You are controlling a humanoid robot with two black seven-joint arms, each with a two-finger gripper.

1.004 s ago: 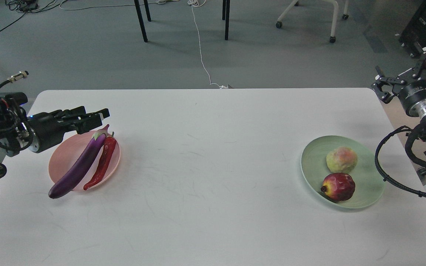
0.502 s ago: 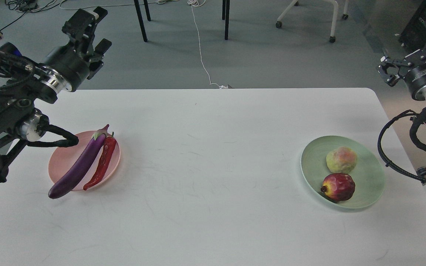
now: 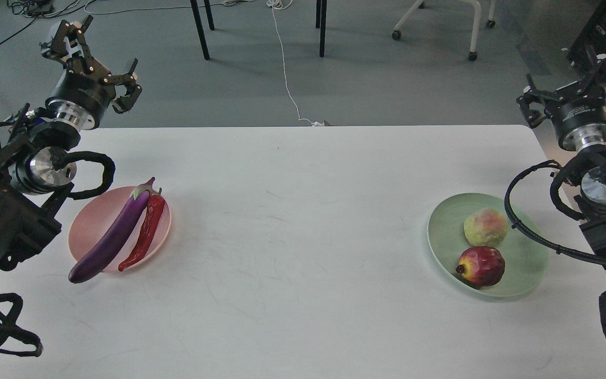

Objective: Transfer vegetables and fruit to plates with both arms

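Observation:
The purple eggplant (image 3: 114, 233) and the red chili pepper (image 3: 147, 231) lie side by side on the pink plate (image 3: 86, 221) at the left; the eggplant's tip hangs over the plate's front rim. The peach (image 3: 485, 227) and the dark red pomegranate (image 3: 482, 266) sit on the mint green plate (image 3: 529, 252) at the right. My left gripper (image 3: 92, 63) is open and empty, raised beyond the table's far left corner. My right gripper (image 3: 571, 79) is open and empty, raised beyond the far right corner.
The white table (image 3: 292, 247) fills most of the view. Beyond its far edge are dark chair legs (image 3: 200, 29), a white cable (image 3: 287, 79) on the grey floor and a wheeled white chair base (image 3: 471, 31).
My left arm has lifted away from the pink plate and swung up and back to the far left corner. My right arm has drawn slightly left and upright. Produce has not moved.

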